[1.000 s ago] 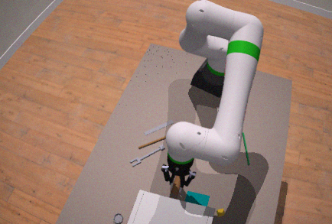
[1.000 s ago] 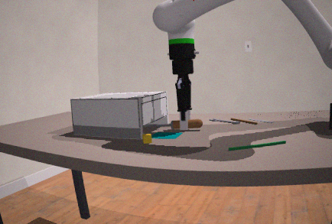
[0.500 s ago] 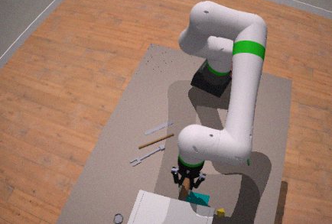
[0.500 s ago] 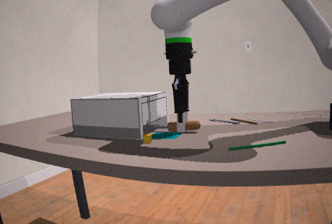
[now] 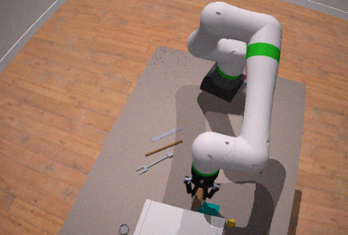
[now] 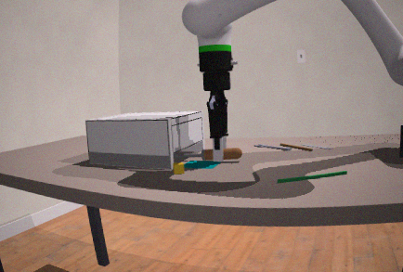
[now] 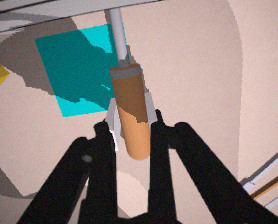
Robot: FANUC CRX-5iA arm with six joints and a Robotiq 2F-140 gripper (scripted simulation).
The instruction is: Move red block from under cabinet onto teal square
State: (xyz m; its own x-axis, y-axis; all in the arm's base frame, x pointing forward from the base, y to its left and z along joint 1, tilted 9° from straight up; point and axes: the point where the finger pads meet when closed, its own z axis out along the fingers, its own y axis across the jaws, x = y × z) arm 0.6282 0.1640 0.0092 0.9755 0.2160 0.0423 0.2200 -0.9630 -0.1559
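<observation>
My gripper is shut on the brown handle of a tool that lies low over the table. Its grey shaft runs from the handle toward the white cabinet and disappears under the cabinet's edge. The teal square lies flat on the table just beside the tool, in front of the cabinet. The red block is not visible in any view.
A small yellow block sits beside the teal square near the cabinet corner. A ruler, a wooden stick and a forked metal tool lie to the left. A green stick lies toward the right.
</observation>
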